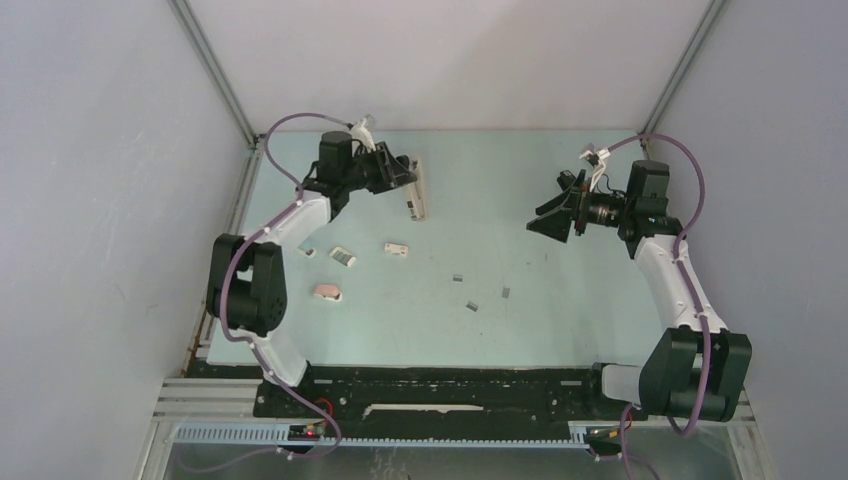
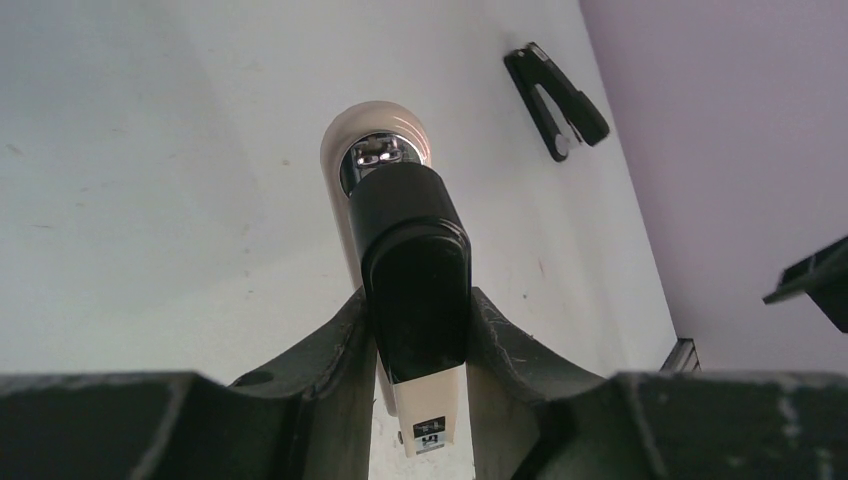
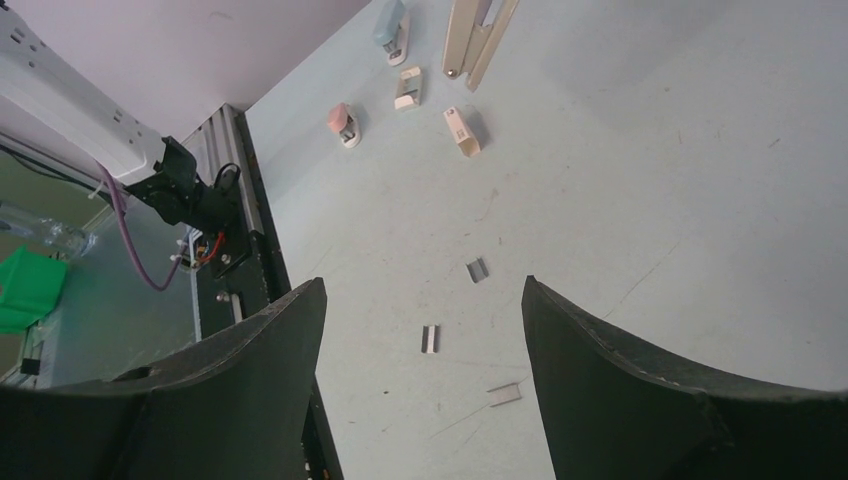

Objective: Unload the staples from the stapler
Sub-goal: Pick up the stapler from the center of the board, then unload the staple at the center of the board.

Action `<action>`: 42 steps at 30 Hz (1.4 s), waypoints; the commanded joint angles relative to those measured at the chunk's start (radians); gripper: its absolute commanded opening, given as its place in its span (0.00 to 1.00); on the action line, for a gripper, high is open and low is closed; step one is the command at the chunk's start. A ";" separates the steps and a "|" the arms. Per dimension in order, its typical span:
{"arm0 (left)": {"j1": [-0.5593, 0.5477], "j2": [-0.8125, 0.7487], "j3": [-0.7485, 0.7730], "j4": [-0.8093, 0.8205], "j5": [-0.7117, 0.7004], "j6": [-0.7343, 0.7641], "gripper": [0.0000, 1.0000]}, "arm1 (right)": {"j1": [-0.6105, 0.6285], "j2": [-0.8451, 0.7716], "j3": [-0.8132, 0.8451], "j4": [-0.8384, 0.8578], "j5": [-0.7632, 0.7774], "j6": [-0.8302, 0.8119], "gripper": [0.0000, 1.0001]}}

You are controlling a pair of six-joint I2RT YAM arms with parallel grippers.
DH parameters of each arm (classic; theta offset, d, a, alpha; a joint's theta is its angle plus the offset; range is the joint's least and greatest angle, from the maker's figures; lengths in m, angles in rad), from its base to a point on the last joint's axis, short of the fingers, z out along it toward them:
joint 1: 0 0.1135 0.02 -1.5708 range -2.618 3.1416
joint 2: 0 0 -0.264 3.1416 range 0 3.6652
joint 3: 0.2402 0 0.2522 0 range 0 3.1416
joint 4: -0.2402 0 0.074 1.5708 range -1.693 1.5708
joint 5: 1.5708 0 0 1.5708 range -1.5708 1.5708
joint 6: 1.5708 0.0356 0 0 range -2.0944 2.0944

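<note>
The whole table (image 1: 560,320) is taken in by the top camera, fixed high above and behind the arm bases and tilted down. From there the stapler (image 1: 417,187) is seen small and far from the lens. The left wrist camera is set right against the stapler, sighting along it between the left gripper's fingers (image 2: 315,360), with the right gripper (image 2: 575,130) shown beyond it. The right wrist camera is set well apart from the stapler and faces it across the table. The staples (image 3: 478,269) before the stapler are shared with the top view.
</note>
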 commanded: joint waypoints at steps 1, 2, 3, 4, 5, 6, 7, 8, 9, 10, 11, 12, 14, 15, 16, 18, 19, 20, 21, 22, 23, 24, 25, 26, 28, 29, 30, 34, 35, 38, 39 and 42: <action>-0.040 -0.136 -0.060 0.153 0.043 -0.012 0.00 | 0.010 0.003 0.013 -0.006 -0.043 -0.008 0.80; -0.048 -0.152 -0.077 0.167 0.041 -0.016 0.00 | 0.011 0.005 0.013 -0.008 -0.050 -0.010 0.80; -0.057 -0.168 -0.097 0.182 0.039 -0.021 0.00 | 0.013 0.006 0.013 -0.013 -0.059 -0.013 0.80; -0.066 -0.186 -0.119 0.201 0.038 -0.028 0.00 | 0.015 0.008 0.013 -0.016 -0.064 -0.014 0.81; -0.075 -0.201 -0.142 0.220 0.037 -0.036 0.00 | 0.018 0.010 0.013 -0.018 -0.068 -0.016 0.80; -0.083 -0.217 -0.162 0.238 0.036 -0.044 0.00 | 0.021 0.012 0.008 -0.012 -0.072 -0.012 0.80; -0.093 -0.231 -0.186 0.264 0.036 -0.051 0.00 | 0.024 0.011 -0.002 0.007 -0.077 0.000 0.81; -0.106 -0.248 -0.208 0.279 0.035 -0.058 0.00 | 0.027 0.009 -0.012 0.030 -0.080 0.017 0.80; -0.116 -0.266 -0.231 0.295 0.033 -0.064 0.00 | 0.031 0.007 -0.022 0.048 -0.082 0.030 0.80; -0.127 -0.286 -0.259 0.314 0.030 -0.069 0.00 | 0.036 0.007 -0.031 0.066 -0.083 0.044 0.81; -0.137 -0.306 -0.286 0.331 0.026 -0.073 0.00 | 0.040 0.005 -0.038 0.078 -0.083 0.056 0.81; -0.146 -0.326 -0.313 0.347 0.023 -0.077 0.00 | 0.047 0.005 -0.045 0.093 -0.082 0.065 0.81; -0.166 -0.366 -0.366 0.381 0.014 -0.087 0.00 | 0.064 0.006 -0.060 0.122 -0.076 0.088 0.81; -0.174 -0.385 -0.394 0.398 0.010 -0.095 0.00 | 0.073 0.006 -0.068 0.138 -0.071 0.104 0.81; -0.183 -0.405 -0.417 0.415 0.006 -0.101 0.00 | 0.083 0.007 -0.078 0.159 -0.071 0.119 0.81; -0.201 -0.443 -0.469 0.446 -0.009 -0.113 0.00 | 0.103 0.010 -0.100 0.211 -0.074 0.163 0.82; -0.211 -0.462 -0.490 0.461 -0.015 -0.118 0.00 | 0.108 0.012 -0.111 0.245 -0.074 0.186 0.82; -0.221 -0.477 -0.511 0.475 -0.022 -0.122 0.00 | 0.109 0.012 -0.122 0.260 -0.075 0.204 0.83; -0.232 -0.493 -0.528 0.481 -0.030 -0.123 0.00 | 0.133 0.015 -0.131 0.305 -0.077 0.222 0.83; -0.241 -0.507 -0.544 0.487 -0.037 -0.123 0.00 | 0.146 0.017 -0.142 0.331 -0.077 0.239 0.84; -0.252 -0.524 -0.561 0.496 -0.044 -0.125 0.00 | 0.156 0.018 -0.153 0.361 -0.078 0.257 0.85; -0.260 -0.536 -0.585 0.509 -0.049 -0.129 0.00 | 0.162 0.020 -0.165 0.391 -0.081 0.276 0.86; -0.268 -0.547 -0.606 0.527 -0.055 -0.135 0.00 | 0.167 0.022 -0.176 0.419 -0.081 0.293 0.87; -0.274 -0.557 -0.627 0.546 -0.059 -0.141 0.00 | 0.174 0.023 -0.193 0.450 -0.082 0.312 0.88; -0.288 -0.574 -0.666 0.586 -0.066 -0.155 0.00 | 0.186 0.031 -0.213 0.505 -0.083 0.346 0.90; -0.294 -0.579 -0.684 0.614 -0.068 -0.158 0.00 | 0.191 0.036 -0.219 0.524 -0.087 0.358 0.90; -0.300 -0.584 -0.700 0.632 -0.071 -0.161 0.00 | 0.198 0.042 -0.223 0.539 -0.090 0.365 0.91; -0.319 -0.594 -0.756 0.711 -0.082 -0.182 0.00 | 0.230 0.070 -0.227 0.554 -0.090 0.372 0.91; -0.325 -0.596 -0.765 0.729 -0.082 -0.191 0.00 | 0.238 0.079 -0.227 0.555 -0.089 0.372 0.91; -0.342 -0.589 -0.784 0.779 -0.092 -0.213 0.00 | 0.261 0.105 -0.227 0.570 -0.090 0.384 0.92; -0.350 -0.584 -0.790 0.802 -0.093 -0.225 0.00 | 0.269 0.112 -0.231 0.598 -0.091 0.404 0.92; -0.372 -0.555 -0.807 0.889 -0.096 -0.267 0.00 | 0.291 0.128 -0.254 0.680 -0.084 0.466 0.92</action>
